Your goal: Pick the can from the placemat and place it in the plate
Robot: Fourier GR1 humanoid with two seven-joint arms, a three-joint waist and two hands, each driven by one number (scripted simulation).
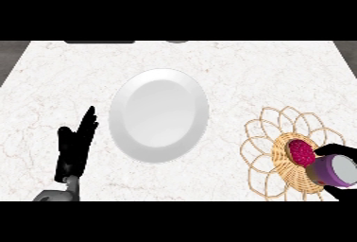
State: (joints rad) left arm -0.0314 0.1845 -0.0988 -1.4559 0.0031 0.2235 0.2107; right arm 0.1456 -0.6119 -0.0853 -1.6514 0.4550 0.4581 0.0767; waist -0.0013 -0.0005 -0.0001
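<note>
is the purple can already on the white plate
No, the purple can lies tilted over the woven wicker placemat, held by the right hand; the white oval plate holds nothing.

The right hand (pixel 339 150) is cut off by the right edge of the frame; only dark fingers above and below the can (pixel 327 168) are seen, and its palm is hidden. The placemat (pixel 279 142) is partly covered by the can, and its lower loops are cut at the lower right. The left forearm (pixel 52 194) is truncated at the lower left.
</note>
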